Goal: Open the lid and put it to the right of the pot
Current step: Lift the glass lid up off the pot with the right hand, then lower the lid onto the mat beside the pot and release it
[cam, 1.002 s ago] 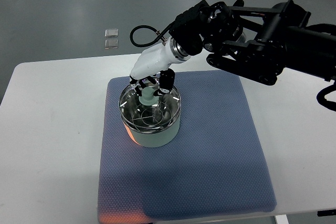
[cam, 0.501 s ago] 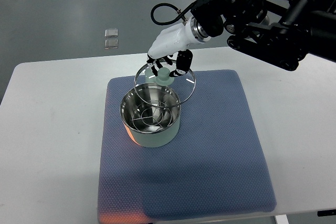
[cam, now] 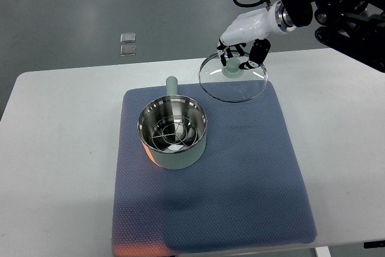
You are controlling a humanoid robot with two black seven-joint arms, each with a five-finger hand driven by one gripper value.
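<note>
- Here the desk [cam: 60, 167] is the largest thing in view, white, running from the left edge to the right edge of the picture.
- A blue-grey mat [cam: 240, 185] covers its middle, reaching from near the desk's far edge to its near edge.
- The right arm [cam: 346, 4] comes in from the upper right, black in its linkages, and hangs above the far right part of the desk.
- The pot [cam: 173, 133] stands on the mat's left half, nearer the far edge; it is open, its steel inside bare to the camera, a pale green handle sticking out toward the desk's far edge.
- The lid [cam: 233, 79], clear glass with a metal rim, is held above the mat's far right corner, well apart from the pot and to its right; it looks tilted, and I judge it is not resting on the mat.
- The right hand [cam: 242, 58], white with dark fingers, is closed around the lid's pale green knob and carries it.
- The left arm is out of sight.
- Two small clear squares [cam: 127, 45] lie on the floor beyond the desk's far edge.
- Progress: the opening is done, and the lid is already across to the pot's right. What remains, in my judgement, is lowering it flat onto the mat beside the pot and releasing the knob.
</note>
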